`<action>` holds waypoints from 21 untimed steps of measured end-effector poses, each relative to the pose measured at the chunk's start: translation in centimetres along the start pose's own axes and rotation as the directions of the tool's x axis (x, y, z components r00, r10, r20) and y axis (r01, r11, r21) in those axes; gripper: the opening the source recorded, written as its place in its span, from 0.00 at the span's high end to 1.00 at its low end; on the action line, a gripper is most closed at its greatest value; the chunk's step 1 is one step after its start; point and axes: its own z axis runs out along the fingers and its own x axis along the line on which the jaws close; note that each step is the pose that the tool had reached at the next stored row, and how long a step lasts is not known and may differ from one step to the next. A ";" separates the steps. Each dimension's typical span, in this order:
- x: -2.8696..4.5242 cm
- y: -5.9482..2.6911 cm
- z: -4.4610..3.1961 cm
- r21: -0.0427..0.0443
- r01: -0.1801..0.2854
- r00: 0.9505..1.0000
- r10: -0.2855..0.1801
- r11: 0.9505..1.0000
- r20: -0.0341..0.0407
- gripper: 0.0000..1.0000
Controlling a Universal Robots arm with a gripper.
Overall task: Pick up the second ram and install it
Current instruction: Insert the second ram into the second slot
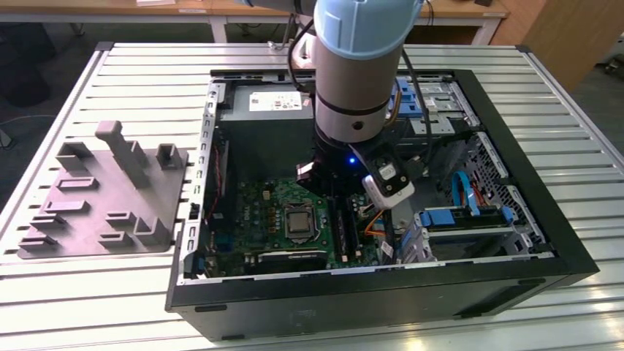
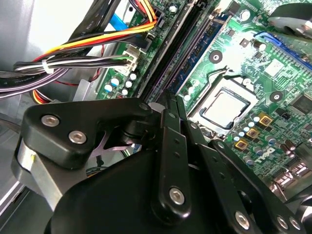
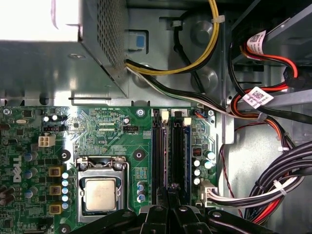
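Note:
Inside the open computer case [image 1: 546, 256], my gripper [image 1: 332, 191] hangs low over the motherboard's memory slots [image 3: 170, 146], beside the CPU socket [image 3: 100, 192]. In both wrist views the two black fingers [image 2: 168, 126] are pressed close together. Their tips [image 3: 169, 191] sit on a thin dark strip, the second ram [image 2: 181, 53], pinched edge-on between them. The ram runs along the slot line. I cannot tell how deep it sits in its slot.
A grey moulded plate [image 1: 102, 194] with upright blocks lies on the slatted table at the exterior view's left. The power supply [image 1: 268, 121] sits at the case's far end. Cable bundles [image 3: 273, 195] and blue-tabbed drive brackets [image 1: 463, 216] crowd the side next to the slots.

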 end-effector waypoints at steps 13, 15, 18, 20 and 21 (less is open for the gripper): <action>0.01 0.00 0.22 0.000 0.000 1.000 0.000 1.000 0.000 0.89; 0.01 0.00 0.22 0.000 0.000 1.000 0.000 1.000 0.000 0.89; 0.02 -0.06 0.24 -0.001 0.000 1.000 0.000 1.000 0.000 0.89; 0.01 -0.06 0.23 0.000 0.000 1.000 0.000 1.000 0.000 0.89; 0.01 -0.07 0.22 0.000 0.000 1.000 0.000 1.000 0.000 0.89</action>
